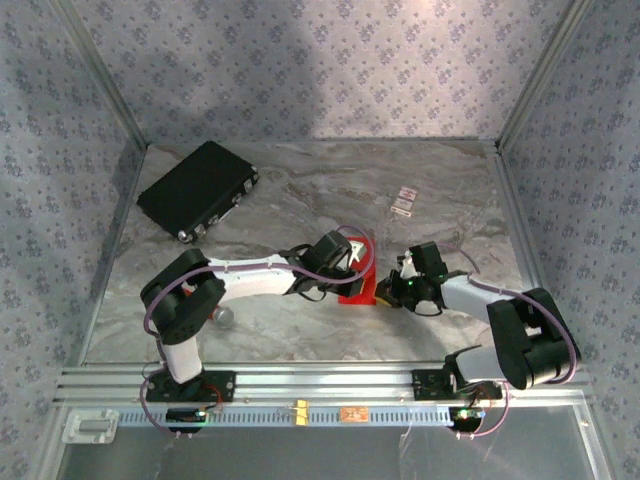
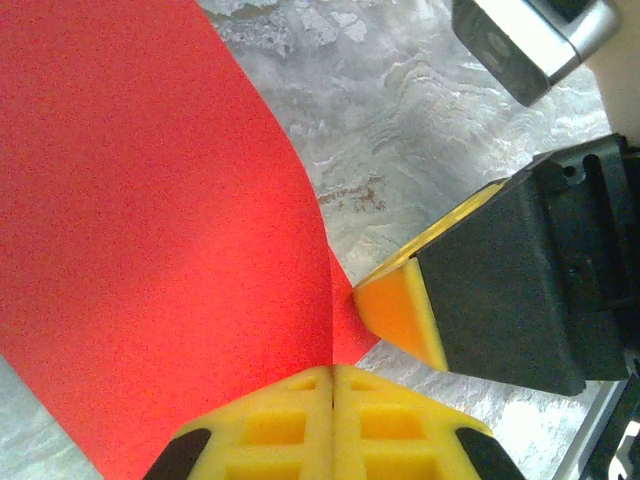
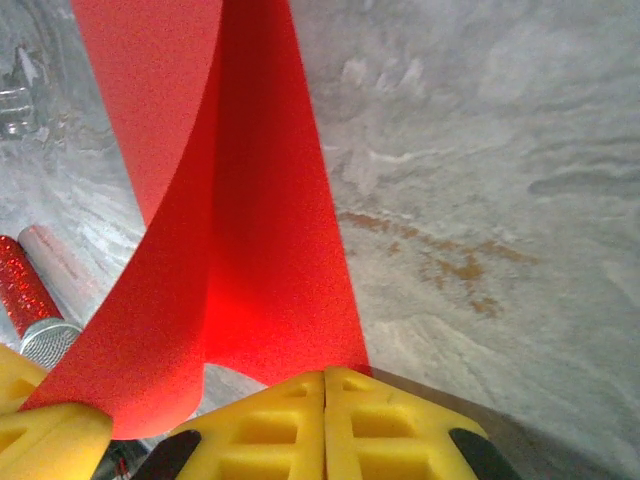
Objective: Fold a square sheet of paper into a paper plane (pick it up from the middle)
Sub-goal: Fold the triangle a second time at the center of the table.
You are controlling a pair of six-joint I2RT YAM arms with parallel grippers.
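Left gripper (image 2: 332, 375): pads pressed together on the edge of the square sheet of paper (image 2: 150, 220), which bows up and away toward 11 o'clock in your left wrist view.
Right gripper (image 3: 325, 378): also closed on the sheet, pinching it where the paper curls into a trough. Its yellow tip meets the paper at 2 o'clock of the left pads.
Sheet position: lifted and curved between both grippers, near the middle of the table (image 1: 300, 190), a little toward 6 o'clock. No sharp crease shows.
Step in hand: probably bringing one half over for a first fold.
Doing it well: move both pinches together so the thin paper neither tears nor slips. Match the edges before you flatten anything.
Nearby: the red cylinder (image 3: 30, 300) lies at 9 o'clock of the right pads, so steer the sheet clear of it. The black case (image 1: 197, 190) sits well apart at 10 o'clock.
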